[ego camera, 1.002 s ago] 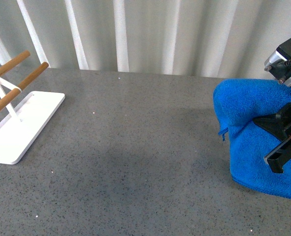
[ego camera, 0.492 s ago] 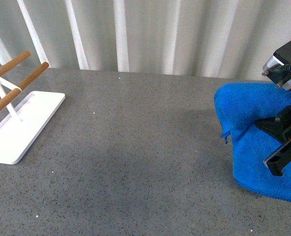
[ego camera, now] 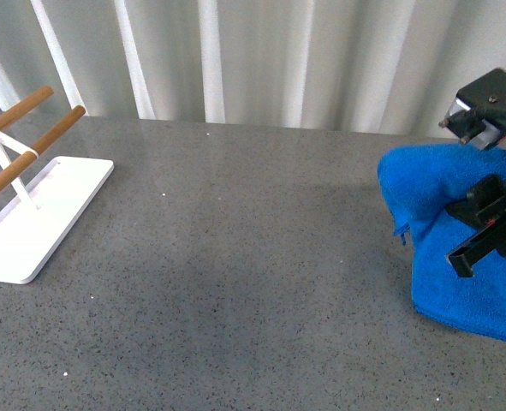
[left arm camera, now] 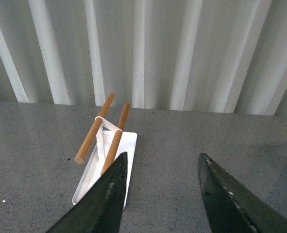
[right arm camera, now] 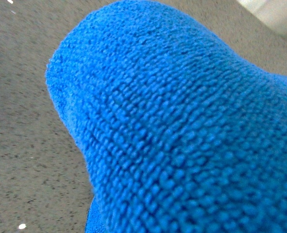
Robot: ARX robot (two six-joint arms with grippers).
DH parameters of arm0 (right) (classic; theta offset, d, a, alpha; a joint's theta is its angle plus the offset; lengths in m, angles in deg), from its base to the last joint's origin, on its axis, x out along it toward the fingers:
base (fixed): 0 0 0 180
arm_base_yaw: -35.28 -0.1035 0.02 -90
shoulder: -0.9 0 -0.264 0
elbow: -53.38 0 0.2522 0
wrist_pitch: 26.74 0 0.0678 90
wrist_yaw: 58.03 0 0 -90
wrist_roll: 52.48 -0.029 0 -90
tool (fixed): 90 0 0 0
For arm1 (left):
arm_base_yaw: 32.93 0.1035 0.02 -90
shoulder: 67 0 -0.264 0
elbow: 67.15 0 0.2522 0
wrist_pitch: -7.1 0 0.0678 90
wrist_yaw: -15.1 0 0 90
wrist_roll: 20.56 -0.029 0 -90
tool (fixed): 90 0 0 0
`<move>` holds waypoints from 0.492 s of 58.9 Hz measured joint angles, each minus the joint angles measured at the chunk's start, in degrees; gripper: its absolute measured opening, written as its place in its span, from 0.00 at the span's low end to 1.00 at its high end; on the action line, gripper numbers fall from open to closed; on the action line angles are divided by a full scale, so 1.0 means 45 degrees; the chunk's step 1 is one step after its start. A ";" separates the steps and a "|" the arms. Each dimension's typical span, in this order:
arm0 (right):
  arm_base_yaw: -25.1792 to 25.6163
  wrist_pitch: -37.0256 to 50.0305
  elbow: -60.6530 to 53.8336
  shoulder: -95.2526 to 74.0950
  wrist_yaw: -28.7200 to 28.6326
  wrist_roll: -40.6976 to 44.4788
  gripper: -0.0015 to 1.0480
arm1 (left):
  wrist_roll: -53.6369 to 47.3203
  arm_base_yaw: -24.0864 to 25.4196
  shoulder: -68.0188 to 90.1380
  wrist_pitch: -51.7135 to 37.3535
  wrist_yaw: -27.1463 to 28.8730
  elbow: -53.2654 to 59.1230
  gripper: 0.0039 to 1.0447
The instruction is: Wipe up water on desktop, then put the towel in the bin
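The blue towel (ego camera: pixel 437 265) hangs bunched at the right edge of the front view, its lower part on or just above the dark grey desktop (ego camera: pixel 253 257). My right gripper (ego camera: pixel 485 224) is shut on the towel, and the cloth hides its fingertips. In the right wrist view the towel (right arm camera: pixel 182 126) fills nearly the whole picture, with the desktop (right arm camera: pixel 26 145) beside it. My left gripper (left arm camera: pixel 161 158) is open over the bare desktop (left arm camera: pixel 167 194), holding nothing. The bin is out of view.
A white rack base (ego camera: pixel 47 214) with two wooden rods (ego camera: pixel 30 150) stands at the left side of the desktop. In the left wrist view the rack base (left arm camera: pixel 128 145) lies just beyond my left gripper. A white pleated curtain (ego camera: pixel 253 60) runs along the back edge.
My right gripper has risen a little with the towel, and the towel's left edge has drawn slightly rightward. The rack has not moved.
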 joint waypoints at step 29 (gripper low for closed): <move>-0.0151 -0.0753 0.2487 -0.4755 0.0029 -0.1030 0.04 | -0.0005 0.0000 0.0000 0.0000 0.0000 0.0000 0.94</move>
